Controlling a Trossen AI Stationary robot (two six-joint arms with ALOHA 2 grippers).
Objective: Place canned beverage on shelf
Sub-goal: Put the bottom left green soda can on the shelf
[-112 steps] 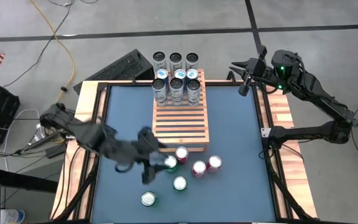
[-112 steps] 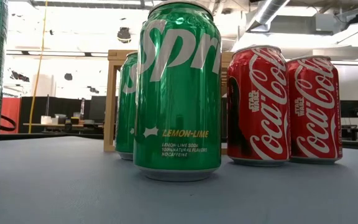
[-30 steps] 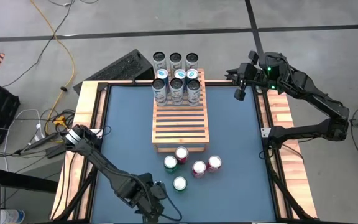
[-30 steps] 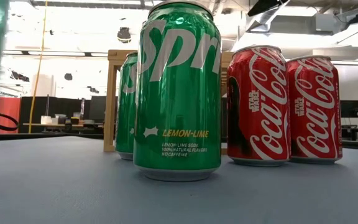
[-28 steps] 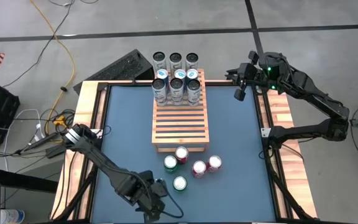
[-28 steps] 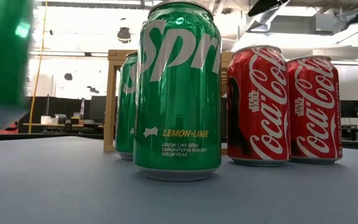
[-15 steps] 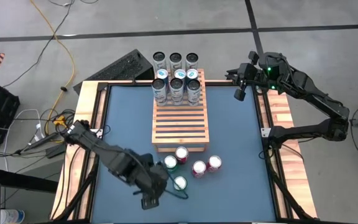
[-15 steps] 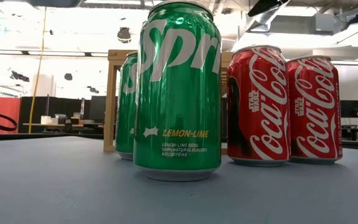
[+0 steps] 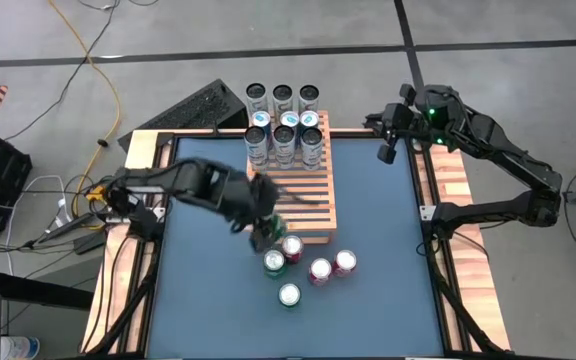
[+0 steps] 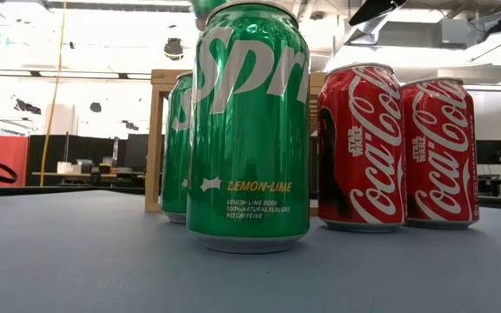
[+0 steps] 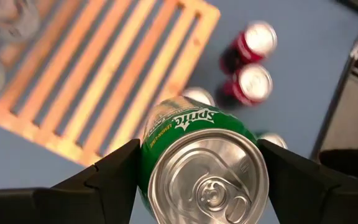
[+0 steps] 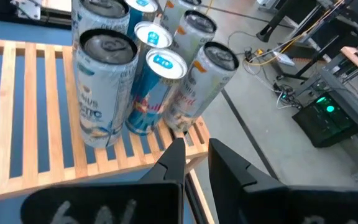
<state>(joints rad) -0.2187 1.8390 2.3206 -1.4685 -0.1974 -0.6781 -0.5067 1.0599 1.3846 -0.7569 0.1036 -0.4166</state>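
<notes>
The left end effector [image 11: 197,180] is gripping a green Sprite can [image 11: 194,149] by its sides, top clear, carrying it above the shelf [image 9: 303,200] edge (right end effector [image 12: 194,158] idling nearly closed, empty).

Even, bright overhead light falls across the high view, shadows soft. The left arm [image 9: 208,190] smears with motion blur. In the low view, ceiling lamps at 12 o'clock glare white.
</notes>
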